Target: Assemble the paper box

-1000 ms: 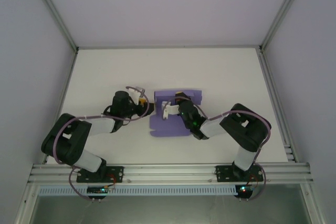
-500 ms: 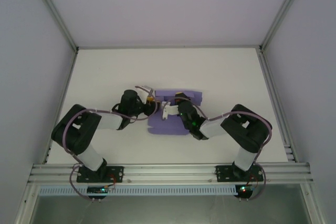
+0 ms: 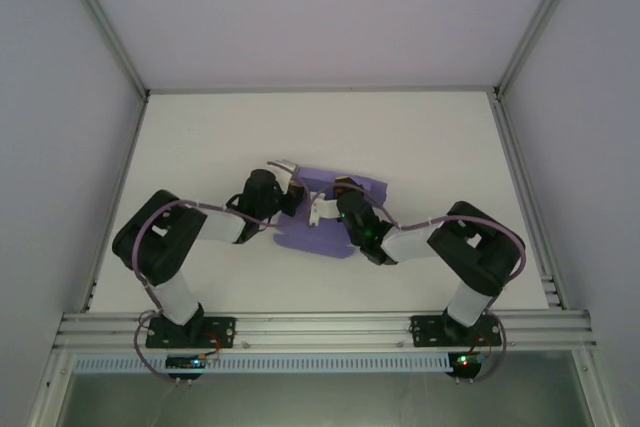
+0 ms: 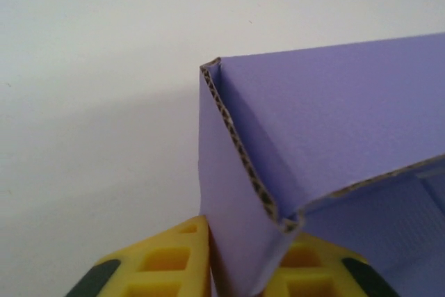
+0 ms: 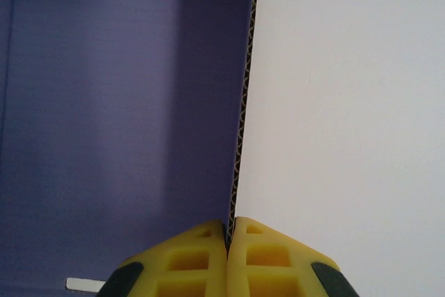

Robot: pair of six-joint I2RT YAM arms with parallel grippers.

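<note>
The left pincer (image 4: pixel 240 266) is clenched on the paper box (image 4: pixel 334 123). Its yellow fingers (image 4: pixel 167 262) sit on either side of a raised side flap and press against the card, whose corrugated cut edge curves up from between them to a folded corner. The right pincer (image 5: pixel 228 241) is clamped too, its two yellow pads (image 5: pixel 195 255) meeting on a thin upright wall of the same lavender card, seen edge-on. The purple floor of the box lies on one side of that wall and the bare white worktop (image 5: pixel 348 102) on the other. From above, the partly folded box lies near the middle of the worktop between the two arms, with the left pincer at its left edge and the right pincer just beside it, over the card.
</note>
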